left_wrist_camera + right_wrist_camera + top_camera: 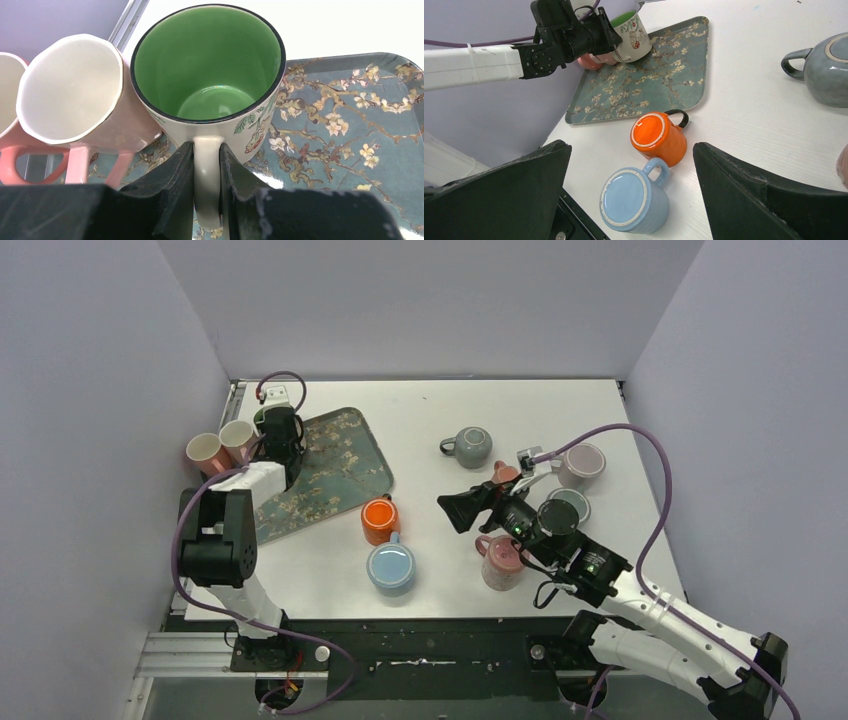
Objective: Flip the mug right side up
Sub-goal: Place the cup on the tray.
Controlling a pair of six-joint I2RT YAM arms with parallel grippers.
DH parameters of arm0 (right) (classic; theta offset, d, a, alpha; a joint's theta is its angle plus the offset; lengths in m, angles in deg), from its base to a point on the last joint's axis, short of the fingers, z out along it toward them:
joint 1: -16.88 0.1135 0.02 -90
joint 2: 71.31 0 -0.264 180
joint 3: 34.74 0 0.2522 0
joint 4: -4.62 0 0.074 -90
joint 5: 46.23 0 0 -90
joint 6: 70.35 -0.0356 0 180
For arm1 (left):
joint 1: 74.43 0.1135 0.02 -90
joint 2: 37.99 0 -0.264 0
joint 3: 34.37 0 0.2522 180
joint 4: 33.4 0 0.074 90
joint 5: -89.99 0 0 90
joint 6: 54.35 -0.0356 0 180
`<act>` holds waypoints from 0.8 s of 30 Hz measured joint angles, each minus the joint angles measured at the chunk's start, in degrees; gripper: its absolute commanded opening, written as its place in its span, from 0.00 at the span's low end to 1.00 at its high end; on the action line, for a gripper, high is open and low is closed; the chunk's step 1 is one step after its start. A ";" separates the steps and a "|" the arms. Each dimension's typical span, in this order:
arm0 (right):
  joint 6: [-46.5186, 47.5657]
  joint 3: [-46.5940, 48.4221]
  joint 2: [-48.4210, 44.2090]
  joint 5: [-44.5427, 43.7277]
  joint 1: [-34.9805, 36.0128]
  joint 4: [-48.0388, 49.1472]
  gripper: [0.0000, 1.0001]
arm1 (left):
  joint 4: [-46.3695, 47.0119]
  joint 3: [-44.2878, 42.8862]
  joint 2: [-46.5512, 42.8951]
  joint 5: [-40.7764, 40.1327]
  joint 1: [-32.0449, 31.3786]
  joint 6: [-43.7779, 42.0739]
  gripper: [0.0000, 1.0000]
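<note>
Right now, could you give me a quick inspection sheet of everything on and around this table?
Surface: white table, patterned tray at its left.
Job's things: green-lined mug upright at the tray's far corner; orange mug and blue mug base-up on the table.
Clutter: two pale mugs on the tray's left end; grey mug mid-table; more mugs near the right arm.
End effectors: left end effector shut on the green-lined mug's handle; right end effector open, holding nothing.
Cables: purple cables looping along both arms.
Surroundings: plain pale walls on three sides.
</note>
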 measured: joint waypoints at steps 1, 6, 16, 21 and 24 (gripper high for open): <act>0.00 0.00 -0.20 -0.07 0.00 -0.09 1.00 | 0.13 0.00 0.11 -0.09 0.00 -0.11 0.21; 0.00 0.00 -0.90 -0.50 0.00 -0.37 1.00 | 0.20 0.00 0.44 -0.66 0.00 -0.37 0.27; 0.02 0.00 -1.55 -0.59 0.00 -0.79 1.00 | -1.05 -1.25 0.76 -1.49 -0.31 -0.33 0.41; -0.35 0.68 -1.31 -0.85 0.00 -2.89 1.00 | -3.32 -2.32 0.28 -0.79 -0.31 0.39 0.47; -1.51 1.57 -0.79 -2.51 0.00 -5.57 1.00 | -5.42 -2.80 -1.38 0.98 -0.31 1.60 0.52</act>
